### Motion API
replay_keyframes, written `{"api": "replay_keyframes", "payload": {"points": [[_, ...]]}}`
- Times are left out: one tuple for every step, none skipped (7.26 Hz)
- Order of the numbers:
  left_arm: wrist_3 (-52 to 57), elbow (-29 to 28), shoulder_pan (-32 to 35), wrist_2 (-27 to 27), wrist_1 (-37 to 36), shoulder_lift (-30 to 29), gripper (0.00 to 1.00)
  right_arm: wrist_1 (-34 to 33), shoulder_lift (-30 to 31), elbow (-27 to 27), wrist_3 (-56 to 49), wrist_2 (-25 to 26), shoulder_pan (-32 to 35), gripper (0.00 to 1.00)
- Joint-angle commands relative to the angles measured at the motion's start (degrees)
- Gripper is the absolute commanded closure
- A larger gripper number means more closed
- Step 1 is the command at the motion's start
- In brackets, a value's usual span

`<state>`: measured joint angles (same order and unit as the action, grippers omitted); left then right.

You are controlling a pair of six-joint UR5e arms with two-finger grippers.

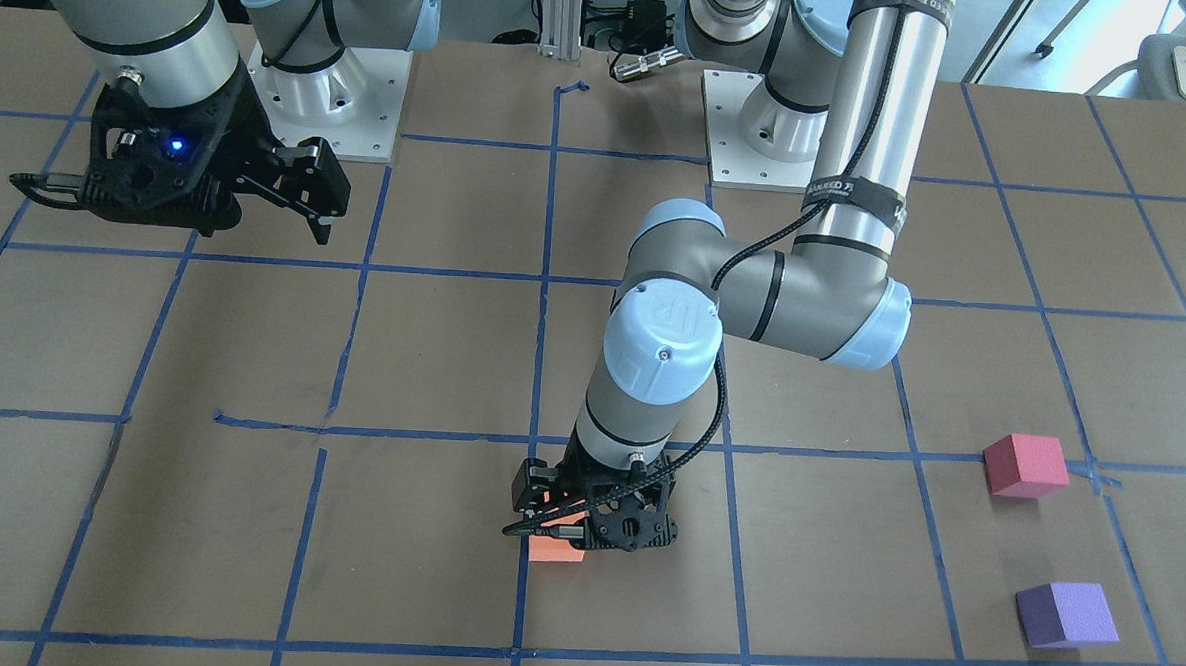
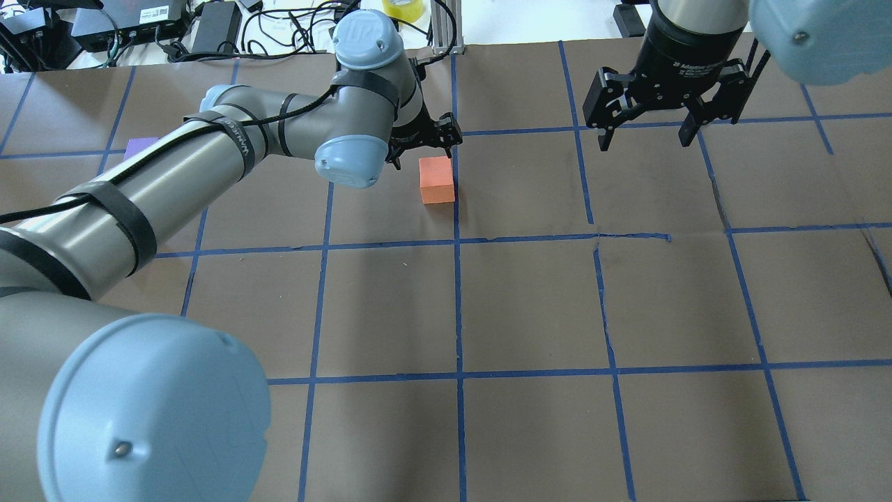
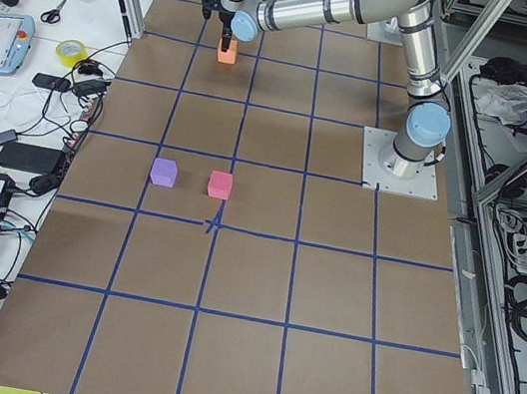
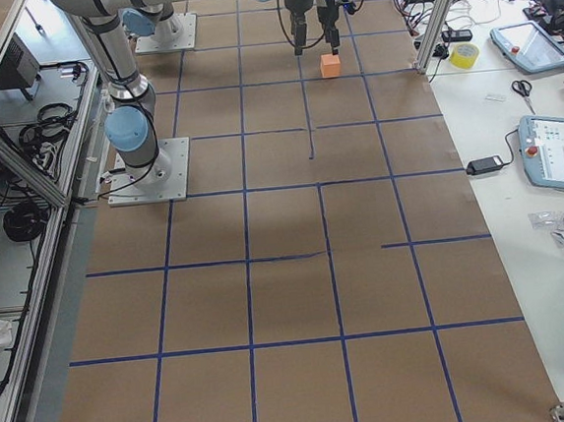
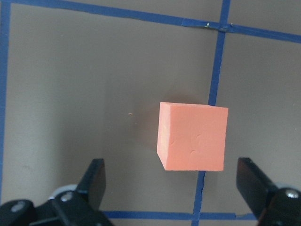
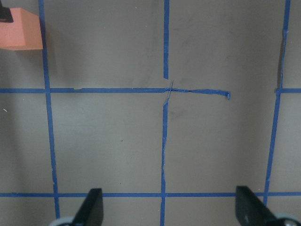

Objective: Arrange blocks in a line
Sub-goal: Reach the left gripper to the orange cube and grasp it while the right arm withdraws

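Toward 12 o'clock from the middle of the table in the overhead view, the orange block rests flat against a blue tape line. The left gripper is poised over it, fingers spread wide and touching nothing; I judge a grasp is in hand, best done by nudging slightly toward 3 o'clock in the wrist view to centre the cube, then descending straight so the pads meet opposite flat faces. No container shows; the right gripper hangs empty with fingers apart, and in the front-facing view the pinkish-red block and purple block sit well off at 3 o'clock.
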<state>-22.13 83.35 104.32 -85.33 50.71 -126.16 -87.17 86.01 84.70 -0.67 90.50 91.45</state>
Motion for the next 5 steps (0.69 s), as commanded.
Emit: {"api": "replay_keyframes", "payload": {"points": [[-2.03,-0.91,1.15,-0.18,-0.61,-3.82,0.06,-0.72,1.26,1.25,-5.31,0.03,-2.84,0.00],[-2.22,-0.90,1.32,-0.01,-0.61,-3.83,0.25,-2.90,2.74,3.26,-4.79,0.03,-2.85,0.02],[-2.48,-0.99,1.24,-0.01,-0.52,-3.74,0.92,-6.23,4.76,6.85,-1.39,0.03,-2.77,0.00],[1.61,-1.25,0.72,-0.88,0.09,-1.65,1.00,-6.78,6.52,9.58,3.08,0.03,-2.68,0.00],[6.17,-1.00,-1.12,-2.54,2.88,0.72,1.00,-6.88,6.71,9.44,3.30,-0.23,-2.50,0.00]]}}
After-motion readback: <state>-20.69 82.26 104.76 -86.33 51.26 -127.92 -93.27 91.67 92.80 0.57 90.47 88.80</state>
